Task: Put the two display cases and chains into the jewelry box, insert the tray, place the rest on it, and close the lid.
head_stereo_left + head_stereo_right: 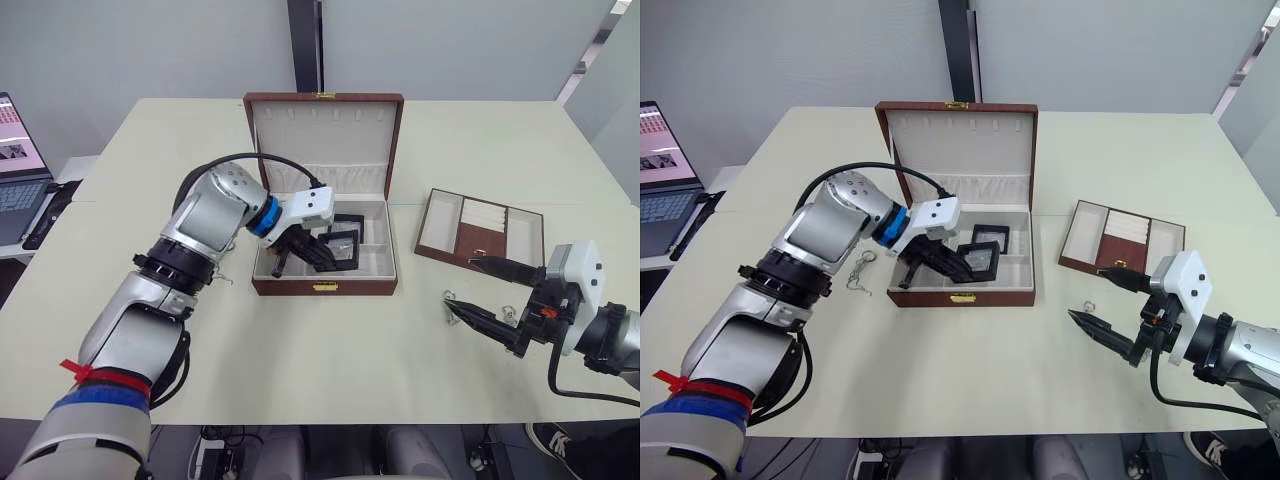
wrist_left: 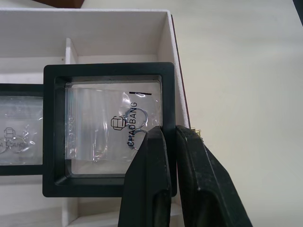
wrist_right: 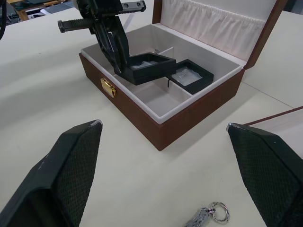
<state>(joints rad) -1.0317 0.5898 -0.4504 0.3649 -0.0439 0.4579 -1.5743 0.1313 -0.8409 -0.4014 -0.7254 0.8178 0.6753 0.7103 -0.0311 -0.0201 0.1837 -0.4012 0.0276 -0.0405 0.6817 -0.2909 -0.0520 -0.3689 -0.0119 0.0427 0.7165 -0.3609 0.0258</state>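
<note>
Left claw (image 1: pixel 945 262) clamps one display case (image 1: pixel 978 259) by its frame, tilted inside the jewelry box (image 1: pixel 962 295); right claw (image 1: pixel 1102 302) hangs spread apart above the desk (image 1: pixel 970 370).

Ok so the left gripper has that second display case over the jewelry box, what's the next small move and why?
Probably lower it a little and let go. The left gripper is shut on the display case by its frame edge, and the case hangs tilted inside the jewelry box, beside the other case already lying there. It looks not quite seated yet.
</note>
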